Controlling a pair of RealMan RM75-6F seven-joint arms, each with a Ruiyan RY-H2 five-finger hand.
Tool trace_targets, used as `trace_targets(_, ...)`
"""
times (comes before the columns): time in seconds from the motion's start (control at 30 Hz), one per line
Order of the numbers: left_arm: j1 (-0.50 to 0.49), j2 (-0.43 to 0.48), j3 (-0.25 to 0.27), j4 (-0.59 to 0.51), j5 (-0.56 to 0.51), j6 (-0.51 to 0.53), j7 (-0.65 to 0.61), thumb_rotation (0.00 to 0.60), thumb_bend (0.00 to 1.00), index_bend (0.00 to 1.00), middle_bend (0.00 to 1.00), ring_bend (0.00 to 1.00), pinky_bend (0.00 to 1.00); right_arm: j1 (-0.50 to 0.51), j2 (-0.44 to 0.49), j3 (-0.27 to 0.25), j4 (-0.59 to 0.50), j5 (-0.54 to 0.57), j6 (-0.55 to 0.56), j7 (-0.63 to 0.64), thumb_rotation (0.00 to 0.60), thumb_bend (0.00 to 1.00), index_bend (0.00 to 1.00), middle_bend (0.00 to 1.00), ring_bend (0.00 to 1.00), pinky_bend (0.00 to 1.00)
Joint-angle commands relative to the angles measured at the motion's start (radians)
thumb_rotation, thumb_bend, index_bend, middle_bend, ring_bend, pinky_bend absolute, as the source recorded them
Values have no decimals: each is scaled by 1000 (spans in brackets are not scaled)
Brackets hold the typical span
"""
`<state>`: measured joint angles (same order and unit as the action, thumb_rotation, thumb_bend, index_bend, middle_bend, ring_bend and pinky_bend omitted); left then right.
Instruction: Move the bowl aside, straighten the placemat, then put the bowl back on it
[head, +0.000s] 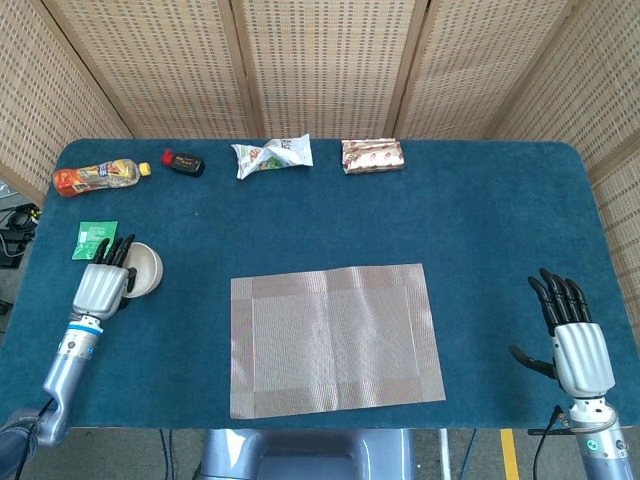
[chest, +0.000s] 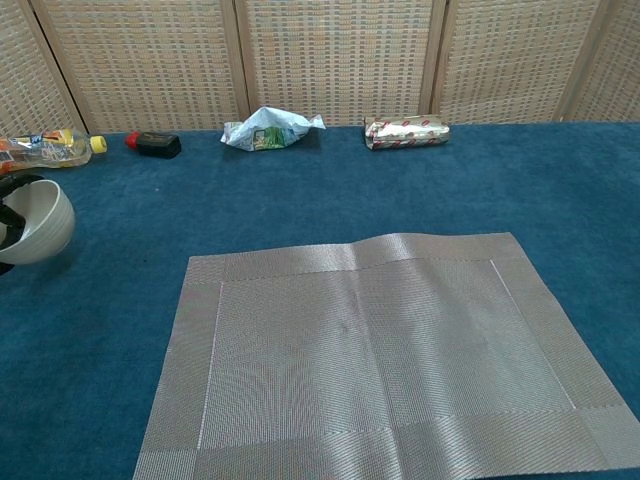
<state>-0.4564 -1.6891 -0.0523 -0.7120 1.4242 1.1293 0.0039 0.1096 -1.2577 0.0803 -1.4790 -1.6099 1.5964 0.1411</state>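
Observation:
The cream bowl (head: 147, 268) is left of the grey woven placemat (head: 335, 338), off the mat on the blue cloth. My left hand (head: 100, 287) grips it, dark fingers hooked over its near-left rim. In the chest view the bowl (chest: 42, 220) is tipped with its opening turned left, and the fingers (chest: 8, 212) show at the frame's edge. The placemat (chest: 380, 350) lies flat in the middle with a slight ripple along its far edge. My right hand (head: 578, 342) rests open near the front right corner, far from the mat.
Along the far edge lie an orange drink bottle (head: 98, 176), a small black bottle with a red cap (head: 184, 162), a crumpled snack bag (head: 272, 153) and a foil packet (head: 372, 155). A green sachet (head: 94, 238) lies just behind the bowl.

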Motion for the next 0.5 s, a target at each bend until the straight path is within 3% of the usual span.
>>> trace_targets(0.03,2,11,-1,-19,6,12,3,600,478,685,0,0,0,-1,1,0,-1,-2,2,2,600,135,35,0,0,0)
trace_targets(0.2,3,35,0,-74,21,40,11,600,478,684,0,0,0,-2,4,-1,-5,-4,6,7,600,135,35,0,0,0)
trace_targets(0.5,-37,90,7,-337,115,127,124,600,476,678,0,0,0,-9,14,0,-18,-9,23,17,600,135,35,0,0,0)
